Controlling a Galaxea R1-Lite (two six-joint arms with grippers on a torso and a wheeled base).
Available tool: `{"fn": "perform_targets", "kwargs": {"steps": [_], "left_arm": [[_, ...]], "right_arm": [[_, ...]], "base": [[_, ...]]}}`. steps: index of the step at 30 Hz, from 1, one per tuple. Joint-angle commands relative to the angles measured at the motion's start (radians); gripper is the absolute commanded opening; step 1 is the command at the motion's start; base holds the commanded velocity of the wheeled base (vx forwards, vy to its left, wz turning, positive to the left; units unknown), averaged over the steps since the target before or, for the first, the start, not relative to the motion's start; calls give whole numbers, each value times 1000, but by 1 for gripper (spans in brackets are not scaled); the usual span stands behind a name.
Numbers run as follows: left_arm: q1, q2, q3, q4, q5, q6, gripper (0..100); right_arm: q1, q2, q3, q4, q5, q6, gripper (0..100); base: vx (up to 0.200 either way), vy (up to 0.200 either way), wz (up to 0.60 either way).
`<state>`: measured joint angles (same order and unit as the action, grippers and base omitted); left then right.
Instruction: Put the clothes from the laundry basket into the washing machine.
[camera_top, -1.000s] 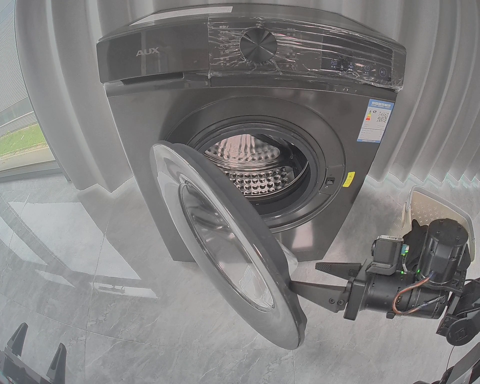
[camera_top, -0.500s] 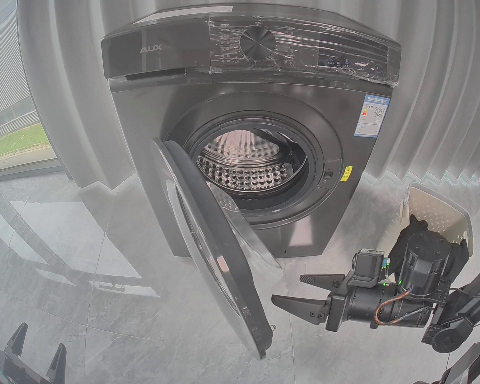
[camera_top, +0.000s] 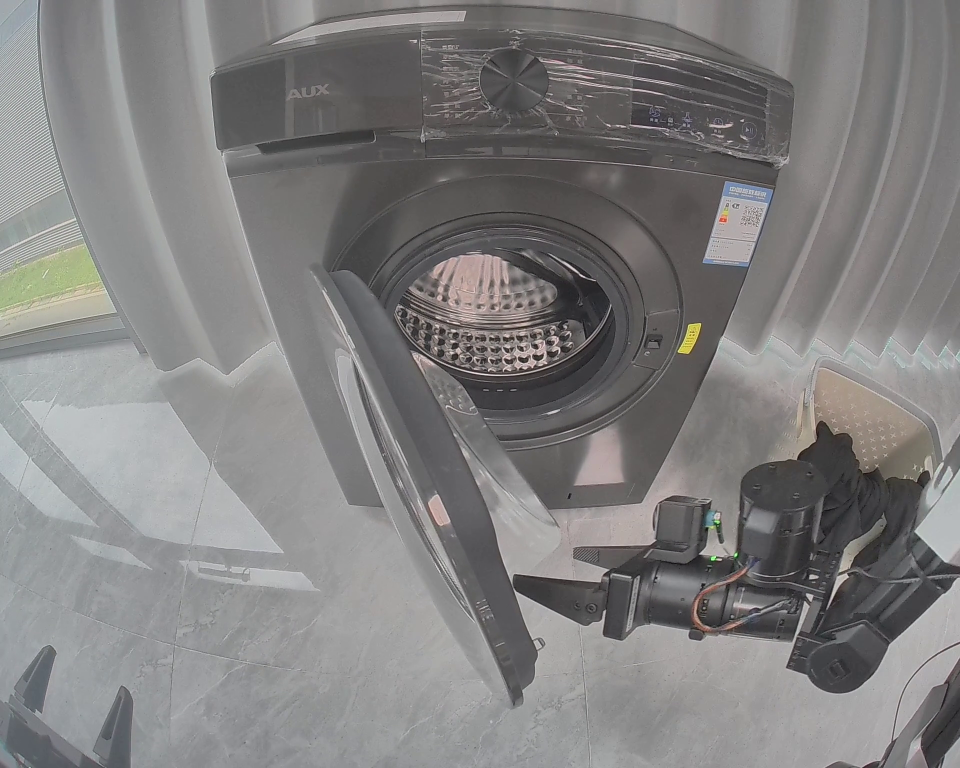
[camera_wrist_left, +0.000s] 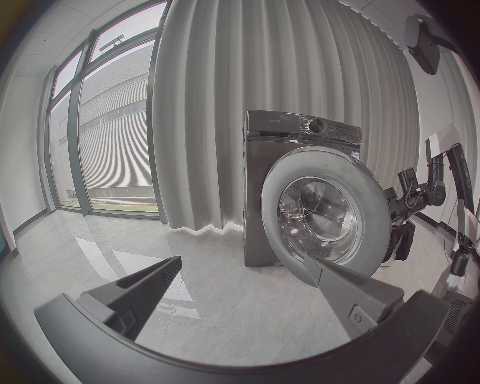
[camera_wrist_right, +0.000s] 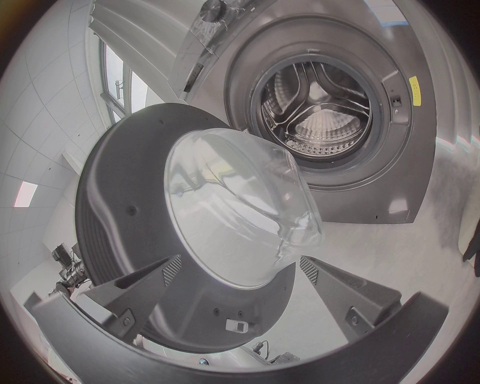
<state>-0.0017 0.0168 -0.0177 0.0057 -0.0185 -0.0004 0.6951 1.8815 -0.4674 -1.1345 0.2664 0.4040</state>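
Observation:
The dark grey washing machine (camera_top: 500, 200) stands with its round door (camera_top: 420, 480) swung open to the left, and its steel drum (camera_top: 490, 320) holds nothing. At the right, the white laundry basket (camera_top: 880, 420) holds dark clothes (camera_top: 855, 485). My right gripper (camera_top: 550, 570) is open and holds nothing. It hovers low, just right of the door's free edge, and I cannot tell whether it touches. In the right wrist view this gripper (camera_wrist_right: 239, 262) faces the door's glass bowl (camera_wrist_right: 240, 200) and the drum (camera_wrist_right: 320, 115). My left gripper (camera_top: 75, 700) stays open at the lower left.
Pale pleated curtains (camera_top: 880, 200) hang behind the machine, and a window (camera_top: 40, 250) is at the far left. Glossy grey floor tiles (camera_top: 200, 520) spread left of the door. The left wrist view shows the door (camera_wrist_left: 325, 210) from outside and the right arm (camera_wrist_left: 417, 192) beyond it.
The door has swung wider open, from slanting across the drum to nearly edge-on. My right gripper has moved left and lower along with the door's edge. The left gripper has stayed put.

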Motion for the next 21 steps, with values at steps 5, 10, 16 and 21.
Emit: {"fn": "perform_targets", "kwargs": {"steps": [5,10,16,21], "left_arm": [[0,-17,18,0,0,0,100],[0,-17,18,0,0,-1,100],[0,-17,18,0,0,-1,100],[0,-17,18,0,0,-1,100]], "right_arm": [[87,130,-54,-79,2,47,100],[144,126,-50,-149,5,108,100],[90,157,-85,-166,-6,127,100],[57,232,-128,-166,-6,127,100]], "base": [[0,0,0],[0,0,0],[0,0,0],[0,0,0]]}}
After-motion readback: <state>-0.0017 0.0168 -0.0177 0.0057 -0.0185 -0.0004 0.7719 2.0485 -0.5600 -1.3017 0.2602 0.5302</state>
